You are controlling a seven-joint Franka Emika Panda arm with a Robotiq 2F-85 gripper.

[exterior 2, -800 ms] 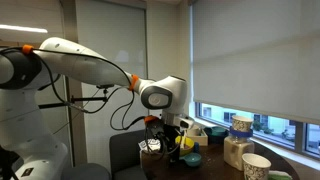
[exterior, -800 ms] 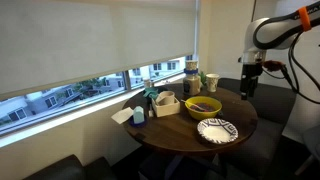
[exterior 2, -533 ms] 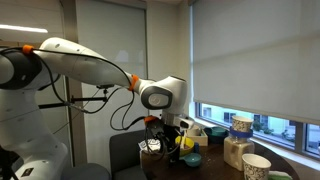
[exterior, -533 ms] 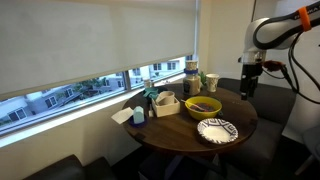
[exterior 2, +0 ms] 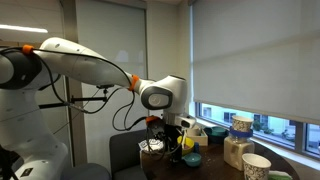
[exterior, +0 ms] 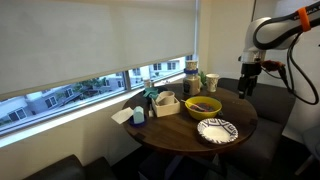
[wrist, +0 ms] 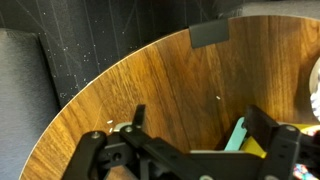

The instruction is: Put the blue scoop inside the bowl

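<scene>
The yellow bowl (exterior: 203,106) stands in the middle of the round wooden table (exterior: 235,112). My gripper (exterior: 249,88) hangs over the table's edge, to the side of the bowl. In the wrist view my gripper (wrist: 200,125) has its fingers wide apart over bare wood. A small light-blue piece, the blue scoop (wrist: 238,134), shows just inside one finger, with a bit of yellow (wrist: 256,149) beside it. Most of the scoop is hidden by the gripper body, and I cannot tell if the finger touches it. In an exterior view the scoop shows beside my gripper (exterior 2: 165,140).
A patterned plate (exterior: 217,130) lies near the table's front. A white container (exterior: 166,103), cups (exterior: 210,82) and a jar (exterior: 190,70) stand by the window. A teal bowl (exterior 2: 190,158) and boxes (exterior 2: 202,139) show beyond the gripper. A dark chair (wrist: 25,90) lies past the edge.
</scene>
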